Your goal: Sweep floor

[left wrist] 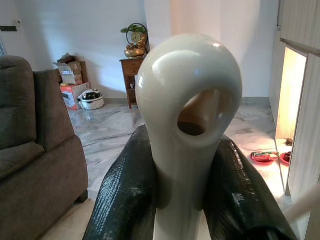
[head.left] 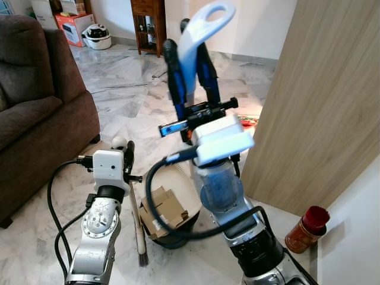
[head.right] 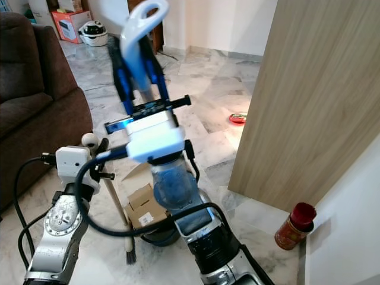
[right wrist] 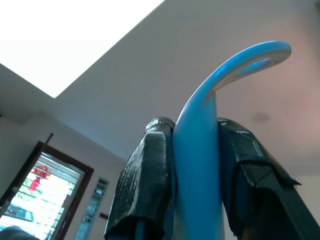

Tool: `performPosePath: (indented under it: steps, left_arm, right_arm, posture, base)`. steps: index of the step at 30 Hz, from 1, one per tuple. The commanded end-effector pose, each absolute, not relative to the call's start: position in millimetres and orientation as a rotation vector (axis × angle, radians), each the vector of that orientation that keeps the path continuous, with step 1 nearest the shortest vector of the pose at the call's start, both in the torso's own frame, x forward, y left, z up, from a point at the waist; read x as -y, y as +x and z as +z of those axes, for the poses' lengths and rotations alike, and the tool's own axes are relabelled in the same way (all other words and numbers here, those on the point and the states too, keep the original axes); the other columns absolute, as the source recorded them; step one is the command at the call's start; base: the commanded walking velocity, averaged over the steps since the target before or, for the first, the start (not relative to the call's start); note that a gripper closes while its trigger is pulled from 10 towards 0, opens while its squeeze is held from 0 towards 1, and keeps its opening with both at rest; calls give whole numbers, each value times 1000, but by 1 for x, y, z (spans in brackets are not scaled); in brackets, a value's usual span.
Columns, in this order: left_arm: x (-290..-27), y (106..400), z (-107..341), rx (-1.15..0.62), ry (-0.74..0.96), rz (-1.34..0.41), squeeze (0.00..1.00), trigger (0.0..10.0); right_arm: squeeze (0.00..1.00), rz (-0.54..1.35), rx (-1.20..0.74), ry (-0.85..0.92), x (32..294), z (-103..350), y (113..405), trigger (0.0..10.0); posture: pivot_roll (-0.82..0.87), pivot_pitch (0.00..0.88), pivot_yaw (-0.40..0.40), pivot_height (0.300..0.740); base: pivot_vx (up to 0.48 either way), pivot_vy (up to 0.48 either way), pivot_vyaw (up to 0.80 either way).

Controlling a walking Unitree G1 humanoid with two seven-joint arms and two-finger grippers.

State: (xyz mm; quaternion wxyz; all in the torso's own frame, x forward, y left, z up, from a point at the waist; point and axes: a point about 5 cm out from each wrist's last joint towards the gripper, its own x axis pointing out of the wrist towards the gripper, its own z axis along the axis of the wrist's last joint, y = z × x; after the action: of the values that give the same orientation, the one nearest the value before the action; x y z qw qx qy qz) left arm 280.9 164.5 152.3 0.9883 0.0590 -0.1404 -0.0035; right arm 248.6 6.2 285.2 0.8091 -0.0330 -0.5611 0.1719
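Observation:
My left gripper [head.left: 124, 152] is shut on the top of a small broom, whose cream knob [head.left: 119, 142] pokes up between the black fingers [left wrist: 127, 192]. The broom's stick [head.left: 137, 217] runs down to dark bristles [head.left: 143, 257] on the marble floor. My right gripper [head.left: 185, 48] is raised in the middle and shut on the dustpan's white-blue looped handle [head.left: 205, 24]. The right wrist view has this handle [right wrist: 200, 165] squeezed between both fingers. The cream dustpan is held over a dark bin beside the bristles, with cardboard pieces [head.left: 163, 209] in it.
A brown sofa [head.left: 35, 113] stands at the left. A tall wooden panel [head.left: 320, 101] rises at the right, with a red-lidded jar [head.left: 307, 228] at its foot by a white wall. Red dishes [head.left: 248, 122] lie on the floor beyond. A wooden cabinet [head.left: 148, 27] and a white appliance [head.left: 97, 37] stand far back.

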Motion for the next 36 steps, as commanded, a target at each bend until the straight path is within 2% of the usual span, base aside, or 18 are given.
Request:
performPosePath:
  steps: [1,12,20,36]
  left_arm:
    - [-167,282,160,325,142,4,0,10000]
    - [-167,282,160,326,153,-1,0,10000]
    - [-165,282,159,326,159,-7,0,10000]
    - [-164,282,162,332,162,-10,0,10000]
  right_arm:
    - [0,372,1327,37,-14,307,226,10000]
    - [0,391,1392,-2,-15,306,218,10000]
    - [0,391,1525,-101,-17,305,203,10000]
    - [0,344,1612,-171,-16,303,194,10000]
  posture:
    - [52,0,8,740]
    - [52,0,8,740]
    - [51,0,9,740]
    - [52,0,8,740]
  base:
    - [0,0,0]
    - [0,0,0]
    - [0,0,0]
    - [0,0,0]
